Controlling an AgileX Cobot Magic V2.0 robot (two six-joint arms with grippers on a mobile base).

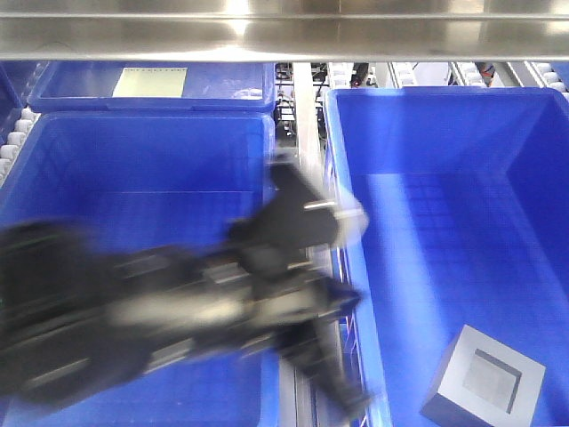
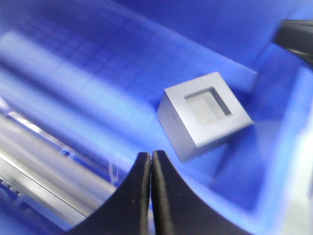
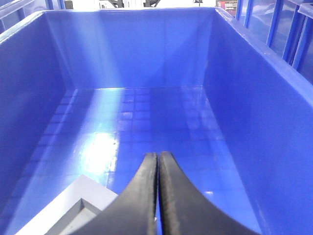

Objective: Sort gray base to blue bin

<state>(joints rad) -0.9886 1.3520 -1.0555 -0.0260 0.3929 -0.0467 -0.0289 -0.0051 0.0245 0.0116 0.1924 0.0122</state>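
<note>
While a second blue tote (image 1: 133,178) fills the left of the front view, the blurred left claw (image 2: 149,161) reaches across its right rim, jaws pressed together on nothing. To the right, the gray base (image 1: 484,382) rests on the grid floor of the blue bin (image 1: 427,133), recess up. Out of the front view, the right claw (image 3: 158,161) is held nearly level with jaws together, empty.

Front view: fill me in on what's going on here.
A two-arm robot is sorting parts into bins. The gray base lies on the floor of the blue bin on the right, recess facing up, with nothing holding it. The left gripper is shut and empty, its arm motion-blurred across the neighbouring bin. The right gripper is shut too, out of this view.
</note>
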